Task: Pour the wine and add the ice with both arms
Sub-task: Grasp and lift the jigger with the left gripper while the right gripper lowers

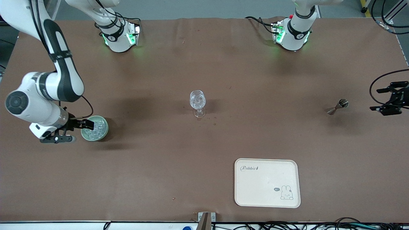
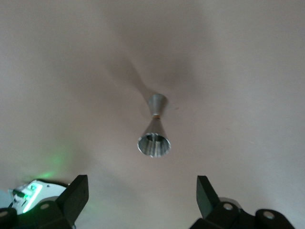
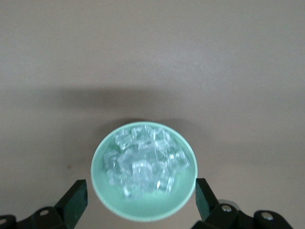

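Tray (image 1: 267,182) nearest; ice (image 3: 143,162) in bowl (image 3: 102,179), slick and light, best pinched singly by wide-open, empty right pincer (image 1: 83,125); left pincer (image 1: 390,99) open, empty, near jigger (image 1: 337,107).

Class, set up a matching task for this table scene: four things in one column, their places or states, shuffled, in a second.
1. ice
2. stemmed glass
3. metal measuring cup
4. tray

A. nearest the front camera
B. stands mid-table
C. heaped in the green bowl
D. stands upright near the open left gripper

Pairs: 1-C, 2-B, 3-D, 4-A
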### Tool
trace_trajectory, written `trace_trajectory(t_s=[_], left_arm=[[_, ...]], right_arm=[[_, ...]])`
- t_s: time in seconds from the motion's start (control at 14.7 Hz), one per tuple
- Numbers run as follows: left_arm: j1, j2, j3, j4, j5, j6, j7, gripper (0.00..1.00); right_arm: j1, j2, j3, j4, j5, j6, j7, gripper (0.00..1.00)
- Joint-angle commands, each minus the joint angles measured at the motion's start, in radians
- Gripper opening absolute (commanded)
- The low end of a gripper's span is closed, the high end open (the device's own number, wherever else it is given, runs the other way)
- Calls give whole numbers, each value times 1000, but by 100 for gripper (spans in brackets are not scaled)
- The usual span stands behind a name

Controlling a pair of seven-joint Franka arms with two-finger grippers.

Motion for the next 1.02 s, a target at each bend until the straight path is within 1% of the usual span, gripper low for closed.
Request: trace_trajectory(t_s=[0.0,0.14,0.27,0.48,0.61,0.68,0.75,0.95], left_arm=[[12,105,34,28,-99,-31,-7,100],[13,165,67,27,-187,-31,-3,100],[25,209,71,25,-239,-32,-3,100],[68,254,71,14,-319,-37,42,100],[90,269,69,-28,-368,-52,123,100],[96,281,69,-38,-400,-58,151,96],[107,295,69,-53,-434,-86,178,96],[111,346,69,-68,-535,-164,189,96]], right_arm=[[2,15,0,-60,-5,92,-27,100],[5,15,0,-78,-6,97,-56,94],[3,25,0,-88,-8,124,-73,83],[6,33,0,-106,-12,164,-73,71],[6,38,0,-106,-18,167,-74,68],[6,44,0,-105,-20,167,-74,68],[6,45,0,-105,-20,167,-76,68],[2,54,0,-106,-20,167,-93,65]])
